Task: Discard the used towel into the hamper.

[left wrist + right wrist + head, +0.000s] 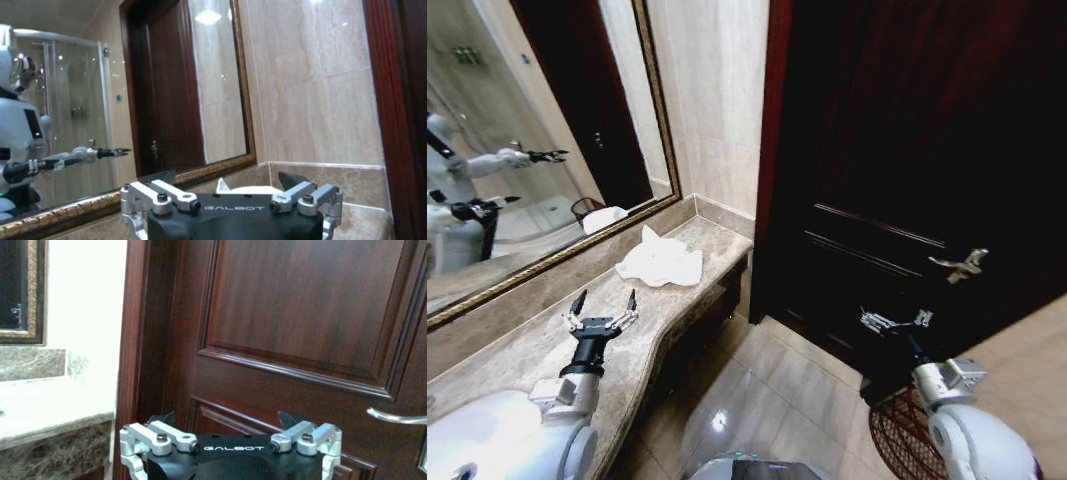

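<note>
I read the left gripper [604, 303] as released: its two fingers are spread wide with nothing between them. It hovers over the marble worktop [522, 345], pointing along the worktop toward the towel. In the left wrist view the same gripper [227, 181] shows both fingertips apart, with the white towel [252, 190] visible between them farther ahead.

The towel [661, 263] lies crumpled on the worktop near its far end, close to the wall corner, well apart from the left gripper. It touches neither gripper. A gold-framed mirror [537, 120] runs along the wall behind the worktop and shows the reflection of my rig and of the towel.

I read the right gripper [897, 321] as released as well: fingers spread, holding nothing. It is held out in front of the dark wooden door [907, 150], below the level of the metal door handle [962, 265]. In the right wrist view the gripper [227, 420] faces the door panels, with the handle [397, 416] off to one side and the worktop edge [47, 435] on the other.

The hamper [905, 432] stands on the tiled floor [757, 390] at the foot of the door, beside my right arm, which covers part of it. Its dark open-weave wall and rim are visible. It is well apart from the towel, on the opposite side of the floor from the worktop.
</note>
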